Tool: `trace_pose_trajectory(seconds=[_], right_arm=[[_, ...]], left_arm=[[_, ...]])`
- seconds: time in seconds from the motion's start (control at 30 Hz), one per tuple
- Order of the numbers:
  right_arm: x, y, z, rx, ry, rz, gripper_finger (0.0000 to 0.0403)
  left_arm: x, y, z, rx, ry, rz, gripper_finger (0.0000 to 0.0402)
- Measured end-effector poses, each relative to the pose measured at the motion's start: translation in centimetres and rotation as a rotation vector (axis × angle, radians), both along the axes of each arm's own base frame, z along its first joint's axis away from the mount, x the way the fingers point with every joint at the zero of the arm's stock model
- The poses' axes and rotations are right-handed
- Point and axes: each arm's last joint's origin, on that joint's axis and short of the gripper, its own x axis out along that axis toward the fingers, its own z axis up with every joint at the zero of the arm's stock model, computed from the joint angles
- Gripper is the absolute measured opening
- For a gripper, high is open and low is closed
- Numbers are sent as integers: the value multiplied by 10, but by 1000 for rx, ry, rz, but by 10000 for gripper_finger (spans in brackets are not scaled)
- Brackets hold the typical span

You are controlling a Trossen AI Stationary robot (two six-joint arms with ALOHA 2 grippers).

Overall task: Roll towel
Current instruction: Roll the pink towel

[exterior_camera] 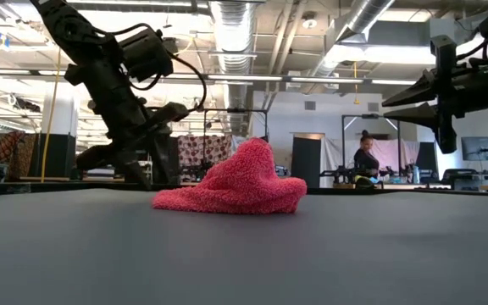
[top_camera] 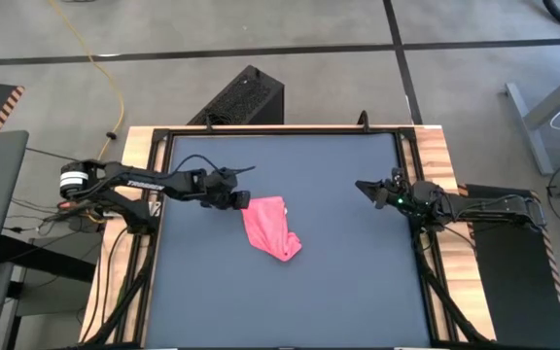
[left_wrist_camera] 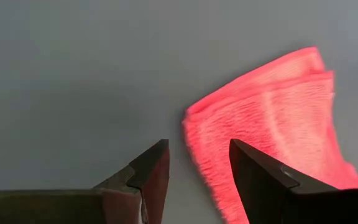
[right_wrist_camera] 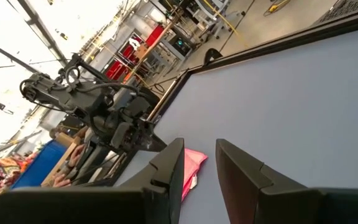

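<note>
The towel (top_camera: 271, 228) lies crumpled left of centre on the desk (top_camera: 358, 292), not yet rolled. The left gripper (top_camera: 242, 199), fingers apart and empty, hovers at its upper-left edge, seemingly approaching; next it must pinch that edge. The right gripper (top_camera: 366, 186) waits at right, fingers parted, empty.

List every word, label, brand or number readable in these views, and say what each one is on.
"TROSSEN": white lettering on the left arm in the high view, small and only just readable.
The towel: plain pink, no text.
The table mat: no markings.
Signs and screens in the room behind, low view: too small or blurred to read.
</note>
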Motion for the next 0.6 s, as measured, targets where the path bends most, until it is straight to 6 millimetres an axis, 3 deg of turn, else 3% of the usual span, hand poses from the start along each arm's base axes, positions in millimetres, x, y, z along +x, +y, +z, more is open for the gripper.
trace_pose_trajectory(seconds=[0.6], right_arm=[[0, 0, 0, -2, 1, -3, 121]], left_arm=[[5, -1, 3, -67, -75, 5, 157]])
